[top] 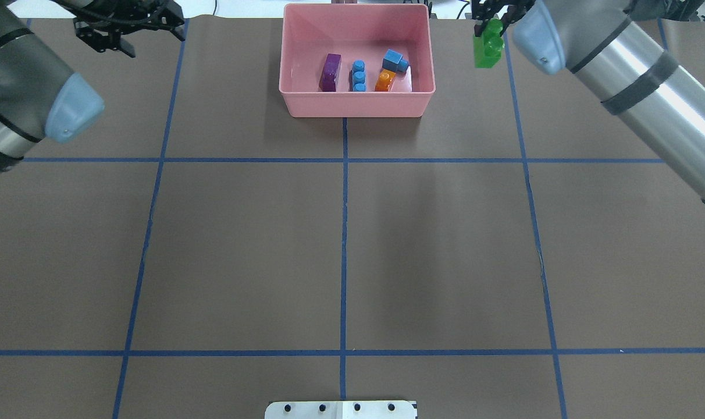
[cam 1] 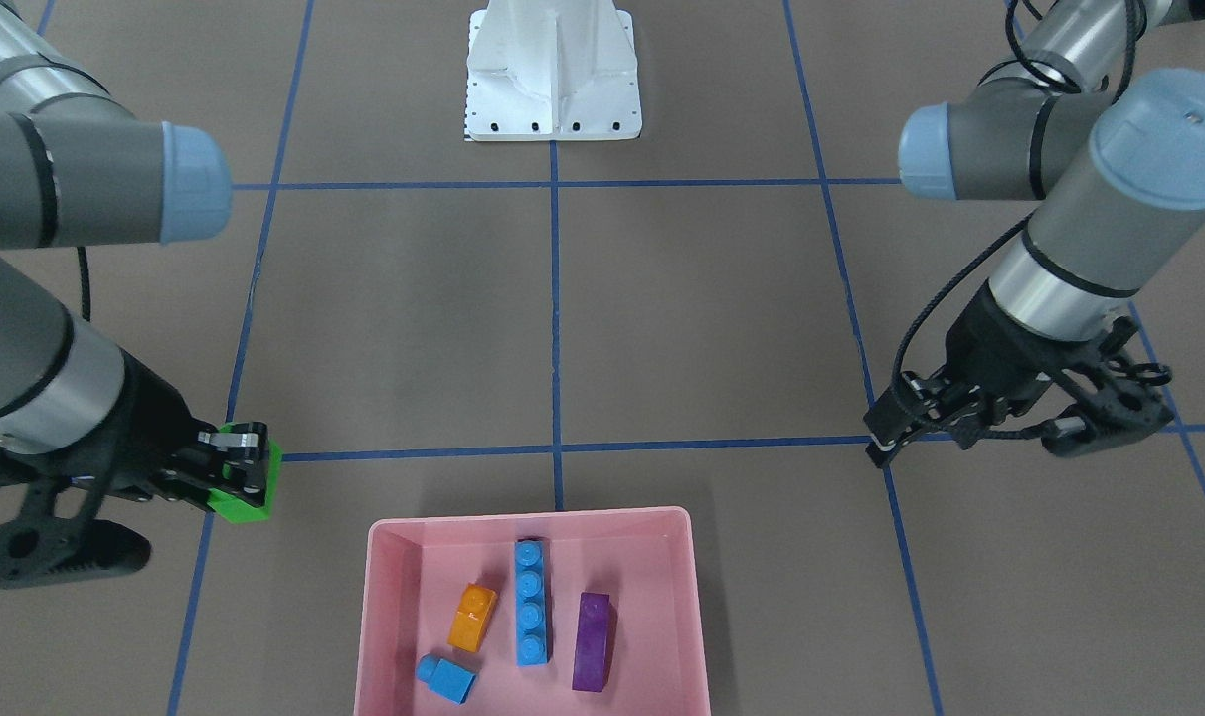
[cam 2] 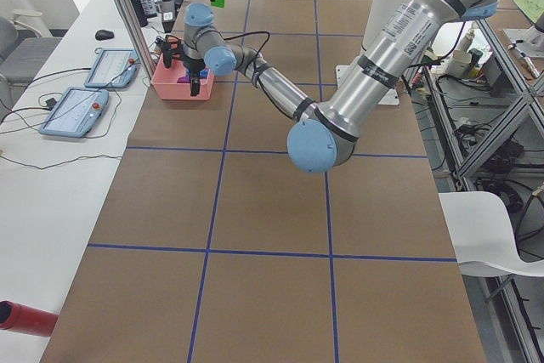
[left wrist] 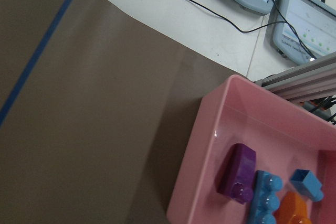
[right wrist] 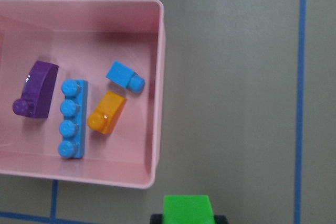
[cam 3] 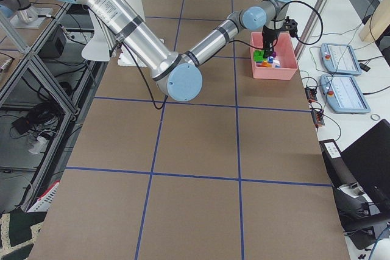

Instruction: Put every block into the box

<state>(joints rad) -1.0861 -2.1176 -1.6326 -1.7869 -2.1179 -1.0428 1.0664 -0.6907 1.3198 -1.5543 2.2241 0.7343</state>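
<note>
Overhead exterior view has the pink box [top: 355, 107] at the far edge of the brown desk [top: 242, 244], astride the middle line of blue tape [top: 344, 233]. Four blocks lie inside it. The purple block [top: 330, 72], the long blue block [top: 359, 75] and the orange block [top: 385, 81] sit side by side in a row, none touching the box's walls. The small blue block [top: 395, 60] lies tipped on its side just beyond the orange one, towards the far wall. The long blue one rests with its studs up, while the purple and orange ones lie on their sides. The green block [top: 488, 46] is outside the box, off to the robot's right of it and close to its near corner. It is pinched at its top end by the right claw [top: 491, 17] and appears lifted off the desk. The right wrist view shows the block between two black fingertips [right wrist: 155, 219], with bare desk between it and the box's wall. The left claw [cam 1: 901, 423] hangs over the desk on the other side of the box, carrying nothing. Its jaws stand wide. The white robot base [top: 341, 409] sits at the near edge.
</note>
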